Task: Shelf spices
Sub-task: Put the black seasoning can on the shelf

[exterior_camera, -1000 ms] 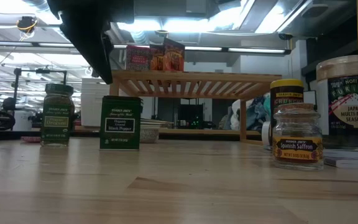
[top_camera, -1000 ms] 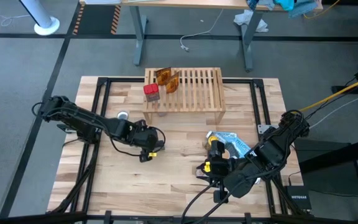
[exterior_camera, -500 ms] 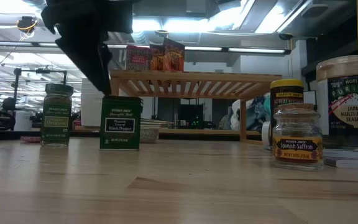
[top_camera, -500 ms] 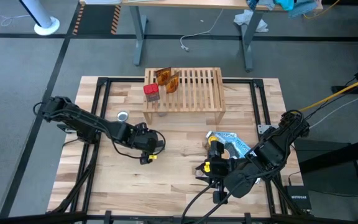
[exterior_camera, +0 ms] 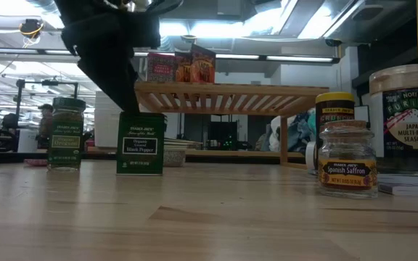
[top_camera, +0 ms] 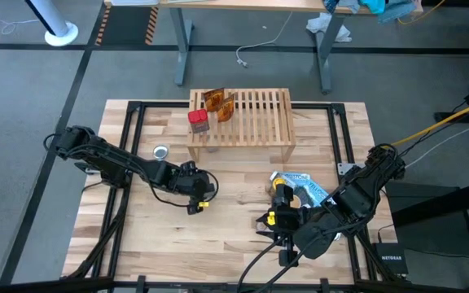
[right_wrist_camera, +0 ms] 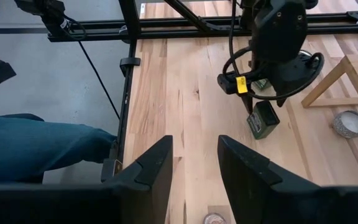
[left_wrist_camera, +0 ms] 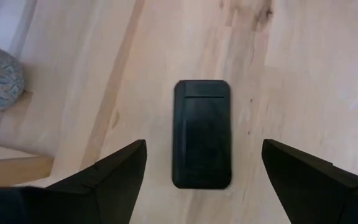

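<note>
The dark square tin (left_wrist_camera: 202, 134) stands upright on the tabletop, left of the middle. My left gripper (left_wrist_camera: 204, 180) hangs open just above it, pointing steeply down, one finger on either side and both clear of the tin. In the low view the tin (exterior_camera: 141, 143) stands under the dark gripper (exterior_camera: 115, 65). The shelf (top_camera: 241, 118) stands at the far middle, with orange packets (top_camera: 218, 103) and a red-capped jar (top_camera: 198, 120) on its slats. My right gripper (right_wrist_camera: 194, 168) waits high over the near right, open with nothing between its fingers.
A green-capped jar (exterior_camera: 67, 134) stands left of the tin. A saffron jar (exterior_camera: 347, 159), a yellow-capped jar (exterior_camera: 336, 109) and a tall tan-capped jar (exterior_camera: 405, 119) stand near the right. A silver disc (top_camera: 161, 151) lies beside the shelf's leg, and a blue pouch (top_camera: 304, 185) under my right arm. A person's leg (right_wrist_camera: 36, 146) shows beyond the table's edge.
My left gripper has sunk toward the dark square tin, tipping a little steeper, and has stayed open. The tin has not moved.
</note>
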